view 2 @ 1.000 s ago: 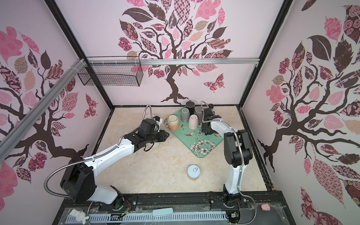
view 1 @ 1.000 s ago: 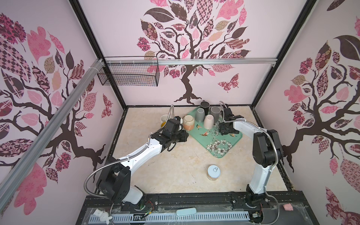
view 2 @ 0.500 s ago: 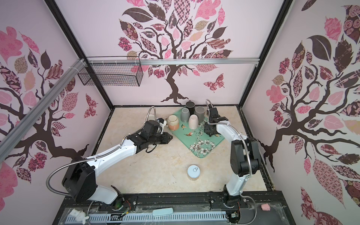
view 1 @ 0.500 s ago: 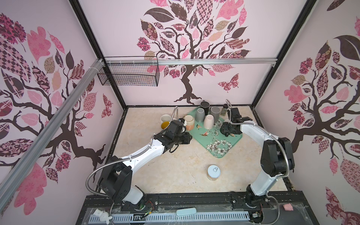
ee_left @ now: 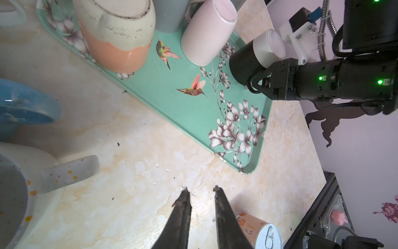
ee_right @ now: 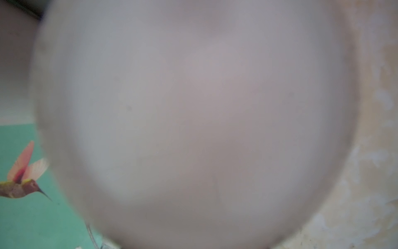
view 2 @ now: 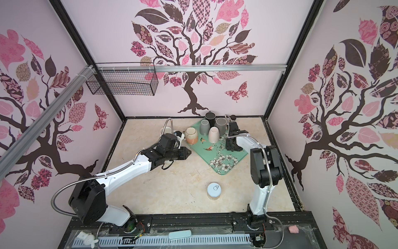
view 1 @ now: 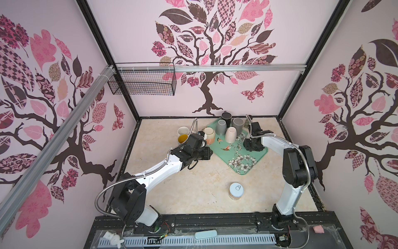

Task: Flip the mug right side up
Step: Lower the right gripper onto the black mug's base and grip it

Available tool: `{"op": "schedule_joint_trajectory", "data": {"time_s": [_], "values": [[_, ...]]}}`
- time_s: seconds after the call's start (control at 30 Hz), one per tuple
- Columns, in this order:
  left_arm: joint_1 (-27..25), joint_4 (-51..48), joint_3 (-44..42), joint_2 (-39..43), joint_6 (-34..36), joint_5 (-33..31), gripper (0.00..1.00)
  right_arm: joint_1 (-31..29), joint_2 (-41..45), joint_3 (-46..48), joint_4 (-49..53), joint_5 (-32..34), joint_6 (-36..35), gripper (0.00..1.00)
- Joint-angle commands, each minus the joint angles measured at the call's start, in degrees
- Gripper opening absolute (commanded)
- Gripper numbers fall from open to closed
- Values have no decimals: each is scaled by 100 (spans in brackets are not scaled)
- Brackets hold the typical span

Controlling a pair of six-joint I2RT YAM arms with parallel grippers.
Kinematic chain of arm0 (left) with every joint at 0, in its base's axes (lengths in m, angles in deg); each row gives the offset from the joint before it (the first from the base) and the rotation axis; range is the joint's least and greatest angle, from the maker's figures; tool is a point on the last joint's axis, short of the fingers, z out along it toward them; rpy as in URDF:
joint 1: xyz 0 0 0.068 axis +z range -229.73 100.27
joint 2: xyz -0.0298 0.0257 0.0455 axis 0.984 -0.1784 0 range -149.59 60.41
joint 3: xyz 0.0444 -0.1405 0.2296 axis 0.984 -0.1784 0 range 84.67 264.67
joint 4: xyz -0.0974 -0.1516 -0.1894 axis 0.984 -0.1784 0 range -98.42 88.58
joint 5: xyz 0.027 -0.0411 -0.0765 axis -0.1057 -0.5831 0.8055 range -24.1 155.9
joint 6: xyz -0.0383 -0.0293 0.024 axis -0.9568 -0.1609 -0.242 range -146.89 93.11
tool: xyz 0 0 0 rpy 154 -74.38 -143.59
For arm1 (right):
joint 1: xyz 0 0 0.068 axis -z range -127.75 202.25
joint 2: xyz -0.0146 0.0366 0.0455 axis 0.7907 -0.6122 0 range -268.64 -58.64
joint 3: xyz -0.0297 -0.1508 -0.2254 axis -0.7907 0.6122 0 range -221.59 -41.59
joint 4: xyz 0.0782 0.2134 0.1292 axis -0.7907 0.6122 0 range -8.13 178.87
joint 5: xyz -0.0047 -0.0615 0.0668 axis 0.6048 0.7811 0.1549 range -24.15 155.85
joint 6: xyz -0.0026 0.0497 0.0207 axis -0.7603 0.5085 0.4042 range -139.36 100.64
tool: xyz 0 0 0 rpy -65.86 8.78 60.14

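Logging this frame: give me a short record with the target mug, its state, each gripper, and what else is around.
mug: black-and-white mug, on tray, base up
right gripper: against the mug's side; grip unclear
left gripper: jaws slightly apart, empty, over table
also on tray: peach mug, pink mug, both base up
off tray: can, upright
task: not yet done

1. The only writing I can find is on the can (ee_left: 261, 234), which stands on the desk near its front edge.
2. My left wrist view shows a few dark Chinese characters on a pale patch of its orange label.
3. They are small and skewed, so I cannot read them.
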Motion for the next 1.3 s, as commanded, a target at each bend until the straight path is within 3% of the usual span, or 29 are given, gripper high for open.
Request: {"op": "schedule_joint_trajectory", "data": {"time_s": [0.0, 0.2, 0.4, 0.53, 0.7, 1.07, 1.27], "values": [[-30, 64, 151, -14, -16, -84, 23, 6, -97, -262, 1, 69, -134, 31], [-45, 87, 228, -157, -23, -40, 23, 2, 43, -127, -99, 110, -322, 13], [-69, 148, 300, -314, -49, 48, 23, -81, 518, 242, -210, -531, -289, 5], [-111, 160, 360, -401, -54, 66, 23, -498, 1043, 713, -336, -696, -298, 0], [-152, 238, 426, -537, -122, 135, 23, -1109, 1551, 1214, -493, -897, -265, 0], [-265, 388, 489, -750, -324, 244, 23, -1136, 2183, 1734, -1337, -1499, 184, 0], [-267, 369, 392, -293, -28, -230, 27, -1127, 2588, 1847, -1720, -1652, 528, 0]]}}
